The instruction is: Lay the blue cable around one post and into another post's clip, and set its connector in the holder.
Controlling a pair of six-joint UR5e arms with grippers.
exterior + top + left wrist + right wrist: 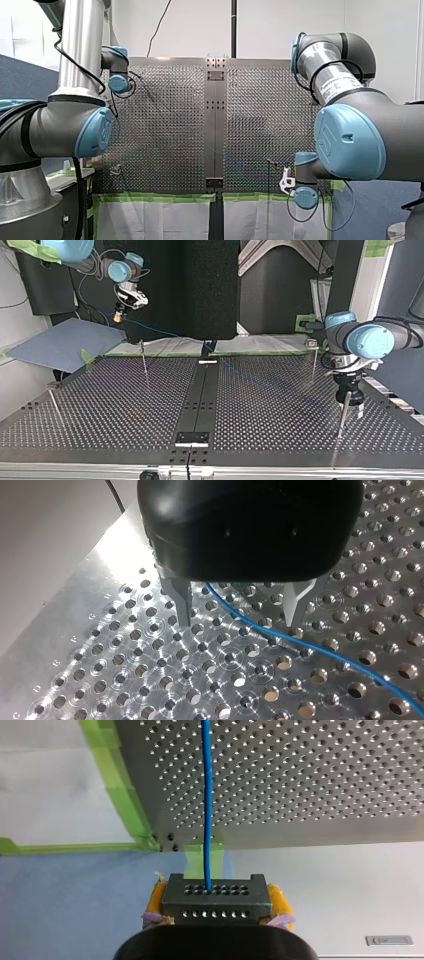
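Well off the table edge (300, 836), right fingers (157, 900) tight on connector (217, 897); left fingers (181, 597) apart astride blue cable (260, 627)

My right gripper (217, 900) holds a dark connector (200, 906) between its yellow pads (156, 900). The connector has rows of small holes. The blue cable (206, 795) comes out of it and runs straight ahead over the perforated table (310, 780). Green tape (120, 795) lies along the table's edge.
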